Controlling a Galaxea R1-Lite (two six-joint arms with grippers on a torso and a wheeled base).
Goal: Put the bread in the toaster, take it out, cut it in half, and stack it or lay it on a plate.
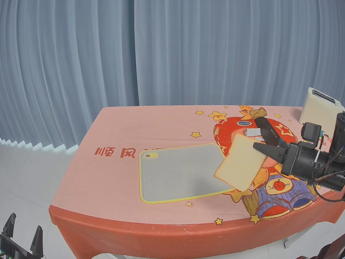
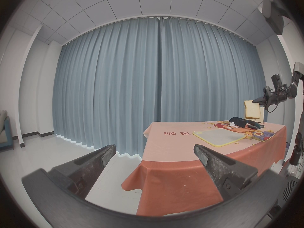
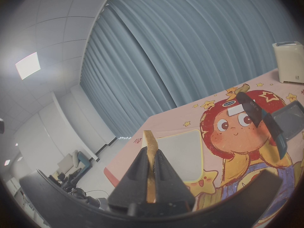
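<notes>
In the head view, at the right of the frame, my right gripper is clamped on the upper edge of the bread. The slice hangs tilted, overlapping the right edge of the cutting board. I judge it is carried this way to be laid down for cutting. The toaster stands in the upper right, and the knife lies just above the slice. The left gripper sits in the lower left corner, off the table.

In the left wrist view its jaws are spread wide with nothing between them, well apart from the table, out of the way I reckon.

In the right wrist view the jaws pinch the slice edge-on, and it sticks out past the fingertips.
</notes>
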